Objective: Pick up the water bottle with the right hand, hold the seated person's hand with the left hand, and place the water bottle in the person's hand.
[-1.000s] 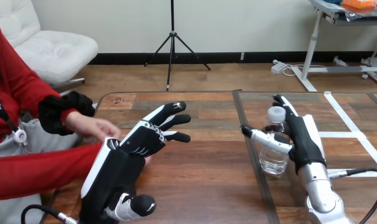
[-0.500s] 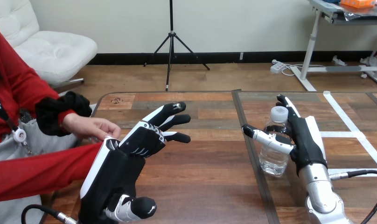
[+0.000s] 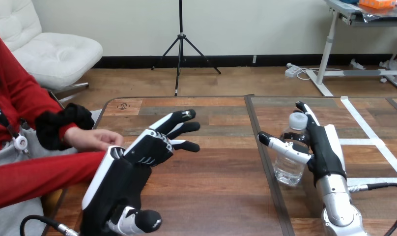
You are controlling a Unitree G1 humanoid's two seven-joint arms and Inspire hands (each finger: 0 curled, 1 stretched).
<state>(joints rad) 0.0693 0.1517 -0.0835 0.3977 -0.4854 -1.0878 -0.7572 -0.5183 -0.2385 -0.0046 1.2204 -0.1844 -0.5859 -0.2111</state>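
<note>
Worktop (image 3: 216, 172) of wood, seen from the head view. At 7 o'clock the robot's left hand (image 3: 137, 157) is raised open, fingers spread toward 1 o'clock, just beside the person's hand (image 3: 96, 139) at 9 o'clock. At 4 o'clock the right hand (image 3: 325, 147) is open, and the upright water bottle (image 3: 288, 167) is flanked by its thumb and straight fingers.

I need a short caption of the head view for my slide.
Open right hand straddles the standing water bottle; open left hand is raised beside the person's hand.
</note>
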